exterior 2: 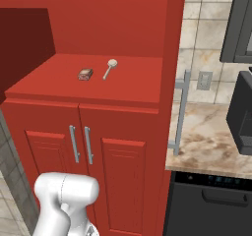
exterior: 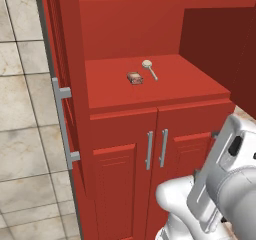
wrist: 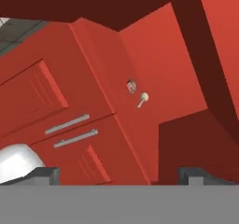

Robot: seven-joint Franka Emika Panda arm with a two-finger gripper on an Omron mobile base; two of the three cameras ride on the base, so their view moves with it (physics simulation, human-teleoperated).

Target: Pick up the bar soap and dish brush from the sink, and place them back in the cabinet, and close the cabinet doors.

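Gripper (wrist: 119, 174): jaws wide apart, empty, aimed at the cabinet (exterior: 125, 29) from close by.
Soap (exterior: 134, 78): flat on the open red shelf (exterior: 165, 84), well inside.
Brush (exterior: 149, 68): just beside the soap, not touching, head toward the back.
Doors: left door (exterior: 60, 59) and right door (exterior 2: 174, 58) both shut.
Risk: arm sweeping through the opening could knock soap or brush off; pushing a door at its handle (exterior: 63, 124) edge-on may slip.
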